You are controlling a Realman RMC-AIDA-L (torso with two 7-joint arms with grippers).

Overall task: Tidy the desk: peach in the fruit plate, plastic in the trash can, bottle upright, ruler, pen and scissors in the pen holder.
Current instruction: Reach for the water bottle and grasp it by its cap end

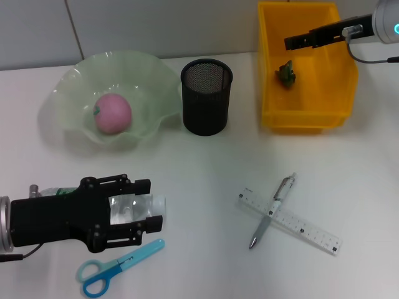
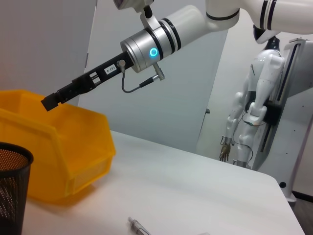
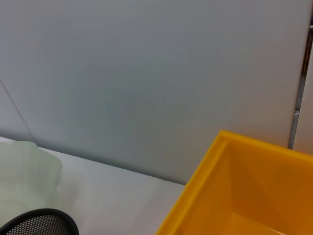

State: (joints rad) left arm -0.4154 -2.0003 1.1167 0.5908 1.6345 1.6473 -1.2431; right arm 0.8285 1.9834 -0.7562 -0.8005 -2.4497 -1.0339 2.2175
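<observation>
A clear bottle (image 1: 128, 208) lies on its side at the front left. My left gripper (image 1: 146, 204) is open, above the bottle. Blue scissors (image 1: 118, 265) lie just in front of it. A pen (image 1: 272, 210) lies across a clear ruler (image 1: 305, 230) at the front right. A pink peach (image 1: 113, 113) sits in the green fruit plate (image 1: 149, 75). The black mesh pen holder (image 1: 206, 96) stands in the middle. A green piece of plastic (image 1: 287, 73) lies in the yellow bin (image 1: 305, 115). My right gripper (image 1: 290, 42) hovers over that bin.
The left wrist view shows the right gripper (image 2: 51, 102) above the yellow bin (image 2: 63, 147), the pen holder's rim (image 2: 10, 186) and the pen's end (image 2: 139, 227). The right wrist view shows the bin's rim (image 3: 234, 186), the holder (image 3: 39, 223) and the plate's edge (image 3: 29, 166).
</observation>
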